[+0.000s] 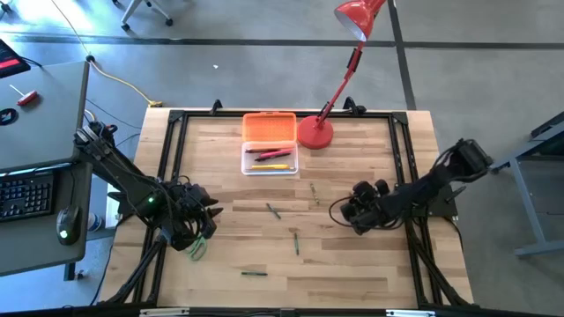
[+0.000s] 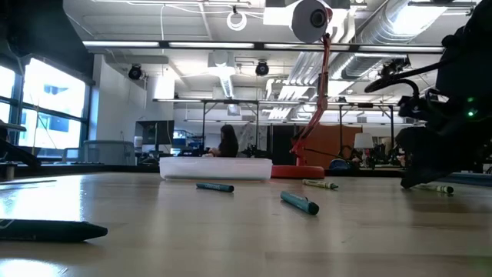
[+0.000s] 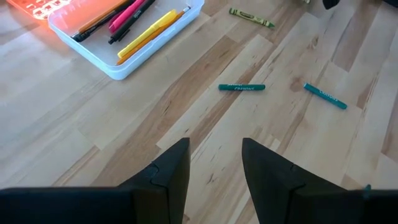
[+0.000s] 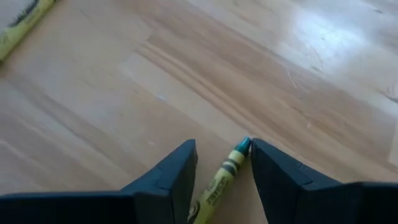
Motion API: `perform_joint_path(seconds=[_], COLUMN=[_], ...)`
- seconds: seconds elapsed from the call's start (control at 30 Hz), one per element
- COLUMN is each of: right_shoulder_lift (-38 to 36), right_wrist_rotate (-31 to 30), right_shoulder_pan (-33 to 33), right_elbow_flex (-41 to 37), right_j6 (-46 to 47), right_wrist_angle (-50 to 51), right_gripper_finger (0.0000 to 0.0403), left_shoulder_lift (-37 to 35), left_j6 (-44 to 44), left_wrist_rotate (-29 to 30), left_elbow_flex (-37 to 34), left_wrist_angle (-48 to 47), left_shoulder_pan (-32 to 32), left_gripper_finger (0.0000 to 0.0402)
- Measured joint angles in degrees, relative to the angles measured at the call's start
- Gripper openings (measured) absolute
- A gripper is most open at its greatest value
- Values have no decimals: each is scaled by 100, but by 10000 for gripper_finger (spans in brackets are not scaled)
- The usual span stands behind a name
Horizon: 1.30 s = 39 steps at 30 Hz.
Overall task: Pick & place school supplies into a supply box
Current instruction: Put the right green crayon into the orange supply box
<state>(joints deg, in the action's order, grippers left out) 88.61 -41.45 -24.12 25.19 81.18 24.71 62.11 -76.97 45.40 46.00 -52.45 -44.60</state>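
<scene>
The supply box point(image 1: 270, 158) sits at the table's far middle, with its orange lid point(image 1: 269, 126) open behind the clear base. Pink, yellow, orange and black pens point(image 3: 146, 31) lie in it. Green crayons lie loose on the wood point(image 1: 274, 211) point(image 1: 296, 242) point(image 1: 254, 274). My right gripper point(image 4: 222, 146) is open and low over the table's right part. Its fingers stand on either side of a yellow-green crayon point(image 4: 221, 177) that lies flat on the table. My left gripper point(image 3: 216, 146) is open over the left part and holds nothing.
The red desk lamp stands with its base point(image 1: 315, 132) right of the box, and its head point(image 1: 357, 16) reaches beyond the far edge. A black frame point(image 1: 172, 158) runs along the table's edges. A pale green object point(image 1: 196, 249) lies beside my left gripper. Another yellow-green crayon point(image 4: 22, 25) lies farther off.
</scene>
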Motion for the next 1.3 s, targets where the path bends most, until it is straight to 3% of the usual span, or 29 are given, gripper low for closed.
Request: perform_joint_path(seconds=[0.13,0.33,0.5,0.7,0.83,1.0,1.07,1.17,1.3], right_shoulder_lift=[439,810,835,582,176,-70,-83,98,613], right_wrist_rotate=[-327,-707,-857,-827,-915,-1138,-517,1120,2706], right_shoulder_pan=[7,-31,-66,-53,224,1027,1494,2284,3077], right_elbow_flex=[4,-8,-34,263,872,1848,2236,2766,3480], right_j6=[12,-195,-389,-954,-2313,-5471,-6878,-8425,-9466], right_wrist_angle=[-311,-788,-1226,-1520,-1688,-2514,-3235,-4086,-4365], right_gripper_finger=[108,12,24,6,13,5,5,8,5], left_shoulder_lift=[0,0,0,0,0,0,0,2,2], left_j6=[1,2,0,2,10,70,121,134,22], left_wrist_rotate=[15,27,29,34,57,210,220,222,175], left_elbow_flex=[-2,-2,-2,-2,-2,-2,-2,-2,-2], left_wrist_angle=[-1,-2,0,0,-4,-17,-15,-5,41], left_shoulder_pan=[-2,-2,-2,-1,-1,-1,0,-2,0], left_gripper_finger=[177,177,177,177,177,177,177,177,177])
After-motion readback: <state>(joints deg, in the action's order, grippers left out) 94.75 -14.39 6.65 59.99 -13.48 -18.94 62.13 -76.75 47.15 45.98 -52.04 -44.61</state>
